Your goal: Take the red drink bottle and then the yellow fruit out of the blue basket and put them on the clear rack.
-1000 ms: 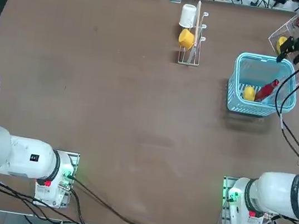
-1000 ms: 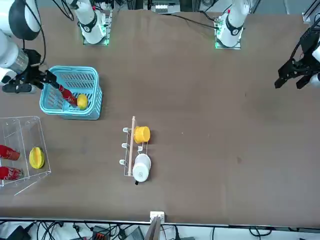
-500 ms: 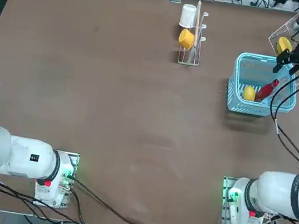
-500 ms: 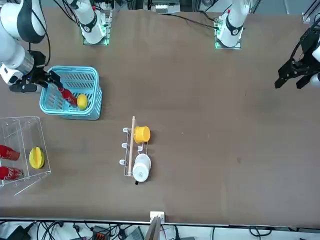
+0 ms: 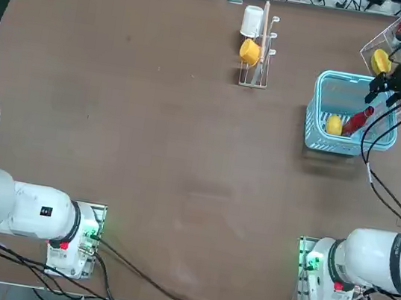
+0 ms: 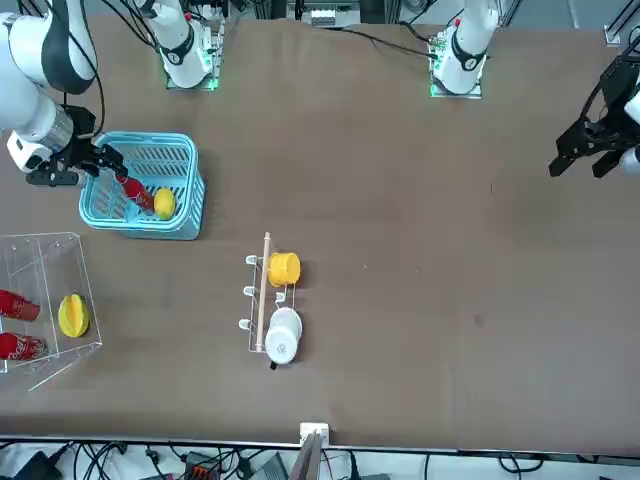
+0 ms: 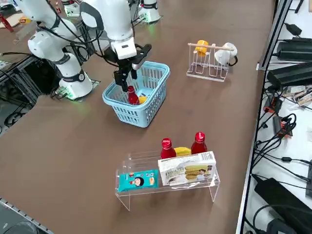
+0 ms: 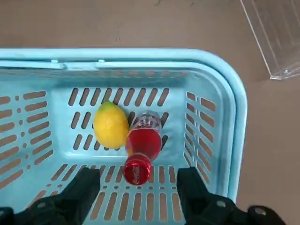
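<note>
Hovering over the blue basket [image 8: 234, 117], the right hand [image 8: 138, 192] has its two black fingers [image 8: 82, 187] spread wide with nothing between them. In the wrist view the red drink bottle's cap shows between the fingertips but touches neither. The red drink bottle [image 8: 140, 143] leans inside the basket with its cap up, and the yellow fruit [image 8: 111, 125] lies just beside it, touching its side, on the slotted floor.

In the top view the basket [image 5: 317, 130] sits at the right of the frame on the brown desk [image 5: 150, 135], with the hand [image 5: 392, 82] over its upper right corner. The clear rack [image 5: 379, 42] stands at the upper right edge of that frame, just beyond the basket. In the side view the rack [image 7: 168, 187] is in the lower middle of the frame and carries two red bottles [image 7: 166, 147], a yellow fruit, a blue packet [image 7: 137, 180] and a box [image 7: 186, 168]. A peg stand [image 5: 259, 49] with a white cup [image 5: 251, 20] and a yellow-orange cup [image 5: 250, 52] stands at the top centre of the top view.
</note>
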